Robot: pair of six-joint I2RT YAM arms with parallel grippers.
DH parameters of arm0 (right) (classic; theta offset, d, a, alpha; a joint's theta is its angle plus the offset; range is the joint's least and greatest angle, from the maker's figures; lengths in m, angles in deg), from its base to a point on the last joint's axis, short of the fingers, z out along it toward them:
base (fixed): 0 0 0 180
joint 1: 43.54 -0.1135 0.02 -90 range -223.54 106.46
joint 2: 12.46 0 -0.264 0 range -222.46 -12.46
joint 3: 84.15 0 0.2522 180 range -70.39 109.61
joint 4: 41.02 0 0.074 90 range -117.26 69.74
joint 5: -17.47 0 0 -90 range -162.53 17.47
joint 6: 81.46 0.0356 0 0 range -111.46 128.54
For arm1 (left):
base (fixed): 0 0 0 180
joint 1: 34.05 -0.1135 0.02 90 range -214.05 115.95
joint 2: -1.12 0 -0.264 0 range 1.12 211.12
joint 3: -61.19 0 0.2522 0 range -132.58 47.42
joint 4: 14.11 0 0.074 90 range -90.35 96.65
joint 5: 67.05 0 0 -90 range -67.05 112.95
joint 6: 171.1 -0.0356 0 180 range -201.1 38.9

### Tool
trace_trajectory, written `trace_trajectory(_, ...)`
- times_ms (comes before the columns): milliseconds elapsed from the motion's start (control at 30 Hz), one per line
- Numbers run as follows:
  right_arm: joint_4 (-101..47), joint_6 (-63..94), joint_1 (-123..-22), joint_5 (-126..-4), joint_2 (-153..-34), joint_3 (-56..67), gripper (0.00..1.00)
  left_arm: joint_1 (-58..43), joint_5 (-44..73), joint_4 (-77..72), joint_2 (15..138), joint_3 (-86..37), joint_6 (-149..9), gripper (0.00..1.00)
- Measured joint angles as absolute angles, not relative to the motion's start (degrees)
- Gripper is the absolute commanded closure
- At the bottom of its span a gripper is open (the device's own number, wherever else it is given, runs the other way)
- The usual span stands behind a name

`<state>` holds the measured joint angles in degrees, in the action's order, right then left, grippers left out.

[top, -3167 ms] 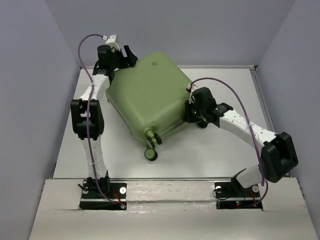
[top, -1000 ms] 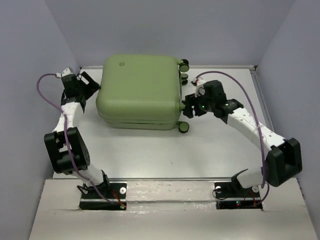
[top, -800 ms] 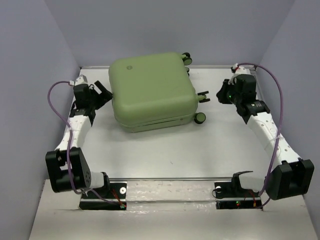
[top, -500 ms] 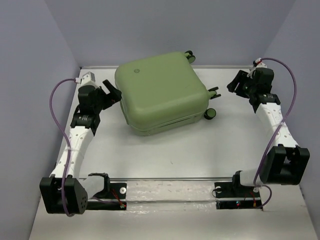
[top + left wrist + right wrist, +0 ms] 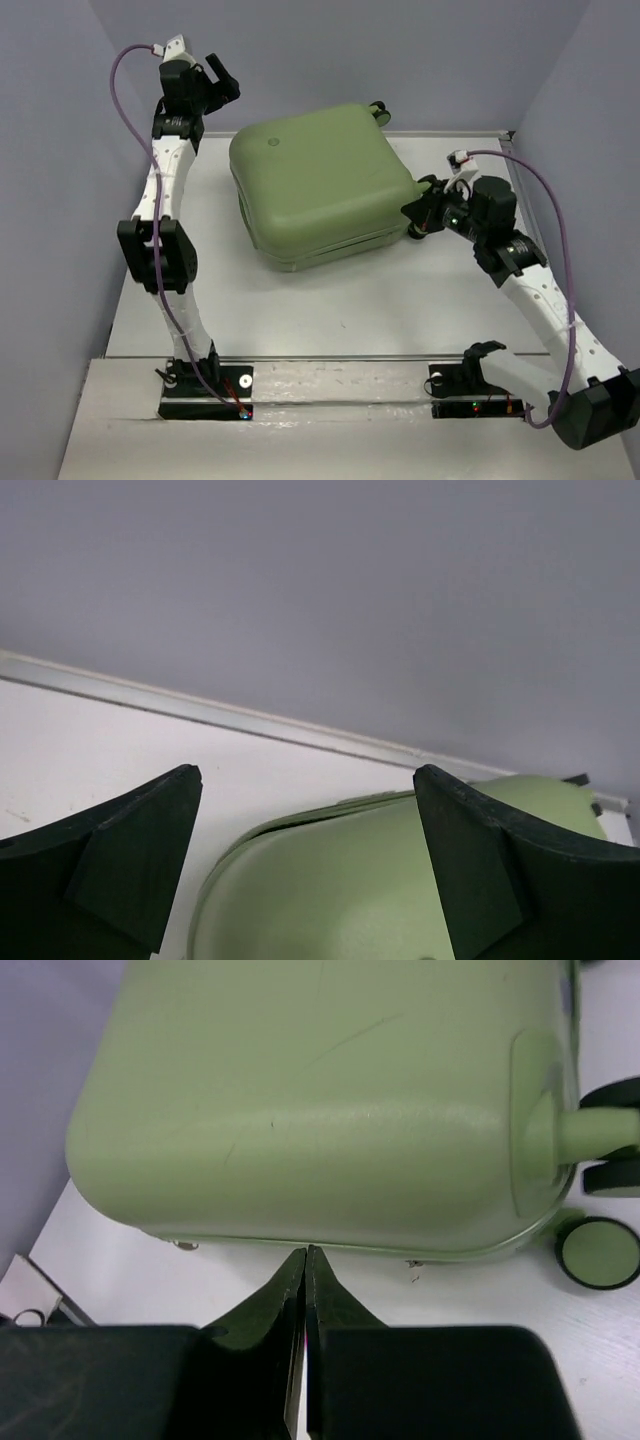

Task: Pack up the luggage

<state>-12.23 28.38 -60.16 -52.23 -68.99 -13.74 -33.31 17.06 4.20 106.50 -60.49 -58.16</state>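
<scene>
Two pincers in play, and the right pincer (image 5: 305, 1253) is the one that's worrying me. Its jaws are sitting pressed together on nothing, tips pointing at the lower edge of the small pale olive-green hard-shell suitcase (image 5: 320, 1120) directly ahead. They're so close I can't tell if they're touching. That case is lying flat and shut on the white tabletop (image 5: 350, 300), with its small black-and-green wheels (image 5: 598, 1253) poking out just off to one side of those tips.

If that pincer is going to be pushing from here, closed tips on a slick rounded shell are probably skidding off, or spinning the whole case instead of opening it.

The left pincer (image 5: 305, 772) is hanging high, jaws wide apart and gripping nothing, with the case below and ahead of it. So nothing is bracing the far side, and the case could end up sliding into the grey back wall (image 5: 400, 60).
</scene>
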Motion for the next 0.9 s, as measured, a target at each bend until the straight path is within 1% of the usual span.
trace_trajectory(233, -11.32, 28.75, -67.68, -54.05, -74.24, -21.11, 0.93, -34.23, 7.09, 6.24, 132.30, -83.14, -57.39, 0.01)
trace_trajectory(367, -11.32, 29.89, -68.01, -57.55, -76.38, -25.15, 0.93, -34.54, 1.74, 3.57, 143.05, -92.97, -54.59, 0.01)
trace_trajectory(533, -13.65, 31.55, -67.99, -64.15, -80.03, -26.53, 0.93, -34.34, -2.31, -2.29, 147.57, -93.67, -53.41, 0.01)
trace_trajectory(600, -15.97, 31.96, -67.88, -67.18, -83.83, -26.51, 0.93, -33.75, -3.47, -4.19, 148.69, -93.74, -54.22, 0.01)
trace_trajectory(733, -18.84, 32.36, -65.87, -68.15, -88.27, -25.85, 0.93, -31.32, -5.96, -6.59, 149.74, -93.39, -56.56, 0.01)
trace_trajectory(833, -21.26, 32.14, -63.61, -67.73, -90.52, -24.45, 0.93, -30.19, -9.02, -10.37, 148.78, -90.46, -56.69, 0.02)
trace_trajectory(900, -21.33, 31.11, -62.46, -66.53, -92.03, -23.16, 0.93, -30.36, -8.58, -15.51, 145.54, -83.77, -55.29, 0.01)
